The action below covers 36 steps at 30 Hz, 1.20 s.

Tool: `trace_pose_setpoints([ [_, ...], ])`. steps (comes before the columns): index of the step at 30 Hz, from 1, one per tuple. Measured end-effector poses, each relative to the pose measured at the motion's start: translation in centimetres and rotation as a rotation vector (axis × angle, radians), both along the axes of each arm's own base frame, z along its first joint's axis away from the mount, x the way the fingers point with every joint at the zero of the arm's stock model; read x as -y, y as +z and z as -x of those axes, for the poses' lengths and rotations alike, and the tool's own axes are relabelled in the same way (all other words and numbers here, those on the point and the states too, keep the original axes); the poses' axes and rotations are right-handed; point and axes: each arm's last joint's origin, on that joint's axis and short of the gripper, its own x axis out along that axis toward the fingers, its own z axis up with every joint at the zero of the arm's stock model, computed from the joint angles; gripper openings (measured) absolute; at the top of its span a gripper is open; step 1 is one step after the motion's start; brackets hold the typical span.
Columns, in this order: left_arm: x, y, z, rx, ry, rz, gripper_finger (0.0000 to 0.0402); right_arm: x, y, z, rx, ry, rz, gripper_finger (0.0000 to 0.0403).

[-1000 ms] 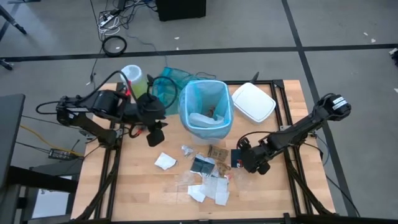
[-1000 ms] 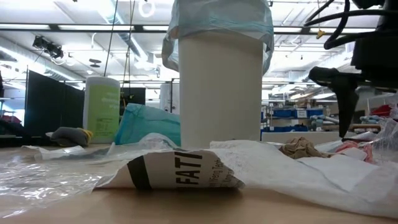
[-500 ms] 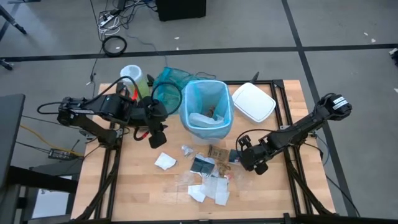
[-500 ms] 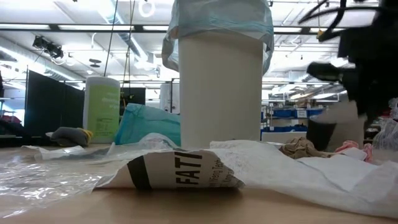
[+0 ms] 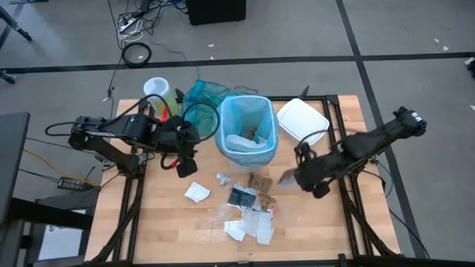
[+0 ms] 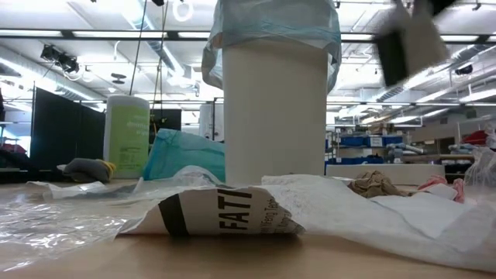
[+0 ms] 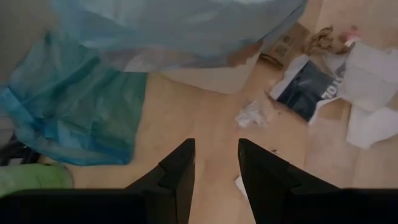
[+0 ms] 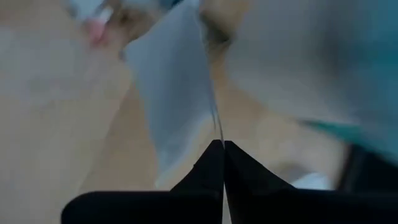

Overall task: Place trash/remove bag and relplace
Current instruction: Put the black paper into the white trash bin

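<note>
High view: flat packet [image 5: 286,179] in right gripper [image 5: 297,176].

The bin [image 5: 246,152] is white, lined with a light sky-blue translucent bag [image 5: 245,119]. Beside it lies a darker teal-green plastic bag [image 5: 199,99] and a pale green tub [image 5: 158,92] with a white cap. The lid [image 5: 302,121] is white. The surface [image 5: 159,222] is pale wood; the trash [image 5: 245,204] is white, brown and dark.

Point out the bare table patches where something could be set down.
Bare wood lies at the table front-left corner beside the white paper, and front-right past the trash pile. It is crowded in front of the bin.
</note>
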Motion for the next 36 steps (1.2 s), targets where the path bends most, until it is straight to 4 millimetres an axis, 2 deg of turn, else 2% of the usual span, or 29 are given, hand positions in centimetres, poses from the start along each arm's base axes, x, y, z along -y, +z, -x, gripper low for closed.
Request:
trace_pose_setpoints([
  [9, -0.2, 0.1, 0.2, -0.004, 0.013, -0.064, 0.0131, 3.4, 13.3, 1.0, 0.397, -0.048, 0.165, 0.0000],
  [12, -0.2, 0.1, 0.2, 0.005, 0.019, -0.074, 0.0131, 4.7, 16.4, 1.6, 0.486, -0.051, 0.249, 0.0000],
  [14, -0.2, 0.2, 0.1, 0.011, 0.021, -0.082, 0.0131, 5.6, 17.7, 1.4, 0.513, -0.068, 0.317, 0.0000],
  [17, -0.2, 0.2, 0.1, 0.012, 0.024, -0.088, 0.0131, 6.8, 17.8, 0.2, 0.497, -0.070, 0.364, 0.0000],
  [19, -0.2, 0.2, 0.1, 0.015, 0.025, -0.087, 0.0131, 7.6, 17.3, -1.4, 0.474, -0.052, 0.358, 0.0000],
  [24, -0.3, 0.2, 0.1, 0.035, 0.064, -0.105, 0.0131, 9.4, 14.6, -6.3, 0.353, -0.004, 0.328, 0.0000],
  [26, -0.3, 0.2, 0.1, 0.037, 0.067, -0.107, 0.0131, 9.9, 13.5, -7.6, 0.294, -0.006, 0.332, 0.0000],
  [32, -0.3, 0.3, 0.0, 0.043, 0.070, -0.104, 0.0131, 10.8, 11.3, -9.6, 0.162, 0.061, 0.344, 0.0008],
  [36, -0.2, 0.4, -0.1, 0.062, 0.070, -0.099, 0.0131, 11.2, 11.0, -9.8, 0.172, 0.153, 0.258, 0.0047],
])
